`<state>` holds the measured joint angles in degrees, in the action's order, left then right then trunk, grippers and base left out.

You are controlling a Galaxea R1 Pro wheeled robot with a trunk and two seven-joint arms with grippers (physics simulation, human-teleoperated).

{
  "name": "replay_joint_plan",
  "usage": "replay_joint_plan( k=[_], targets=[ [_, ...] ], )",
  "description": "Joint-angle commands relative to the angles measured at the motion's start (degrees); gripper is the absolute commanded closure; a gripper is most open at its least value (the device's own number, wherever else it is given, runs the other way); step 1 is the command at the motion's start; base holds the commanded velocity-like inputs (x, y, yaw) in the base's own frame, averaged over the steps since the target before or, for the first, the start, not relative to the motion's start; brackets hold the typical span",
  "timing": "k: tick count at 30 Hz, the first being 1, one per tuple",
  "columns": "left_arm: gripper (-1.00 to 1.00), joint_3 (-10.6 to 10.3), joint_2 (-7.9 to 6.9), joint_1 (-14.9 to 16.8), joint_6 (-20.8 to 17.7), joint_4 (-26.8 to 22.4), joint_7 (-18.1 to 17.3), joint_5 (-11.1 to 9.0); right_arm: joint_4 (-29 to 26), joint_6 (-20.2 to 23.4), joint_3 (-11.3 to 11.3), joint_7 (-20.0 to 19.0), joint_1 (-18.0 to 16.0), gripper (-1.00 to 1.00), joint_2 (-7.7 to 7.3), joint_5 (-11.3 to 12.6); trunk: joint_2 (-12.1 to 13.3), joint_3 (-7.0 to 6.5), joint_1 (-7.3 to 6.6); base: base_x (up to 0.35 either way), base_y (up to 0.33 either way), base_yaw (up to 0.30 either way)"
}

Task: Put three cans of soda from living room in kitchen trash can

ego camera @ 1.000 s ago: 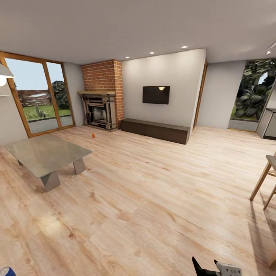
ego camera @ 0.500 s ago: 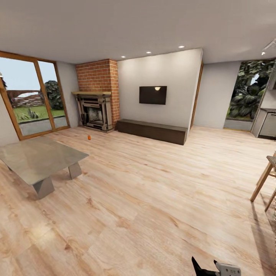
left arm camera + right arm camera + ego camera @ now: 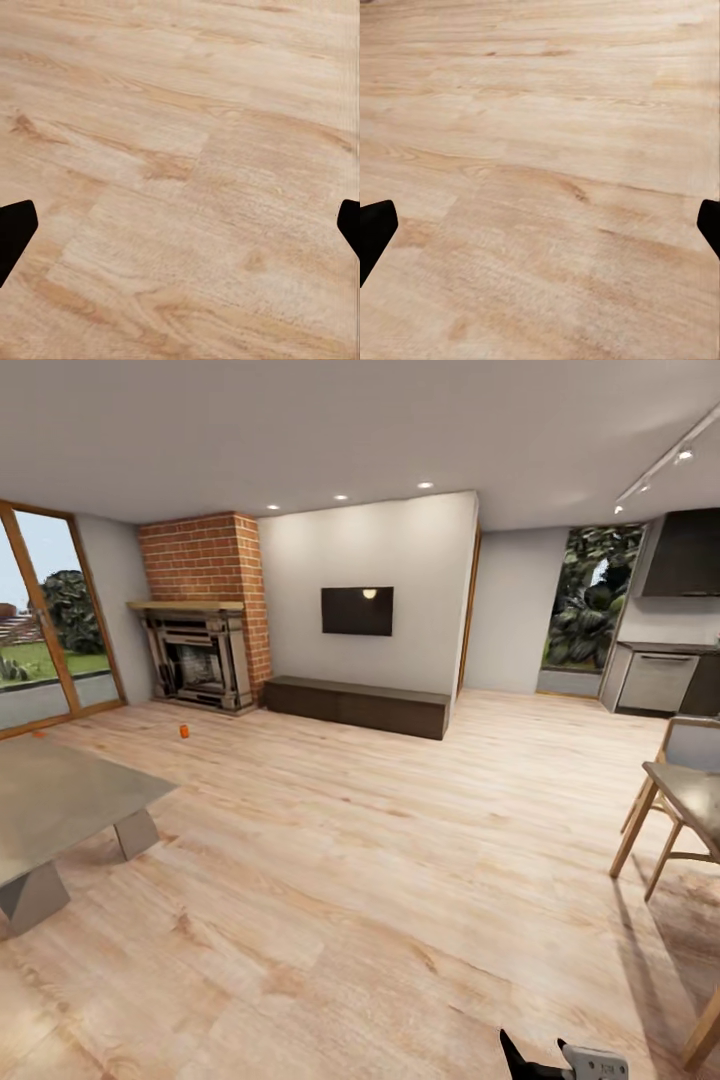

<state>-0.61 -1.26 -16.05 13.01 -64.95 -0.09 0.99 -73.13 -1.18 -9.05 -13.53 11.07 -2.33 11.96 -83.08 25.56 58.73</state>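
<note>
Here an orange can [image 3: 184,731] stands on the floor [image 3: 380,880] (both fingers spread, empty).

A brick fireplace [image 3: 200,615] stands left of the wall-mounted television [image 3: 357,610].

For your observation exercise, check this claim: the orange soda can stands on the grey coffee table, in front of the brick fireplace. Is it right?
Not quite. In the head view the orange soda can stands on the wood floor, beyond the grey coffee table, in front of the brick fireplace.
</note>
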Motion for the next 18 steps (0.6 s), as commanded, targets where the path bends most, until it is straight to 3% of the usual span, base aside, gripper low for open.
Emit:
replay_joint_plan(
  k=[1, 8, 18],
  targets=[
    [-1.00, 0.0, 0.01, 0.1, 0.0, 0.1, 0.0, 0.0, 0.0, 0.0, 0.0, 0.0, 0.0, -1.00, -0.01, 0.0, 0.0, -0.03, 0.00, 0.267, -0.166, -0.249],
    [-1.00, 0.0, 0.03, 0.4, 0.0, 0.4, 0.0, 0.0, 0.0, -0.1, 0.1, -0.1, 0.0, -1.00, 0.04, 0.0, 0.0, -0.25, 0.00, 0.280, -0.130, -0.249],
    [-1.00, 0.0, -0.04, 0.4, 0.0, 0.4, 0.0, 0.0, 0.0, -0.1, 0.1, 0.0, 0.0, -1.00, 0.07, -0.4, 0.0, -0.56, 0.00, 0.315, -0.022, -0.249]
  ],
)
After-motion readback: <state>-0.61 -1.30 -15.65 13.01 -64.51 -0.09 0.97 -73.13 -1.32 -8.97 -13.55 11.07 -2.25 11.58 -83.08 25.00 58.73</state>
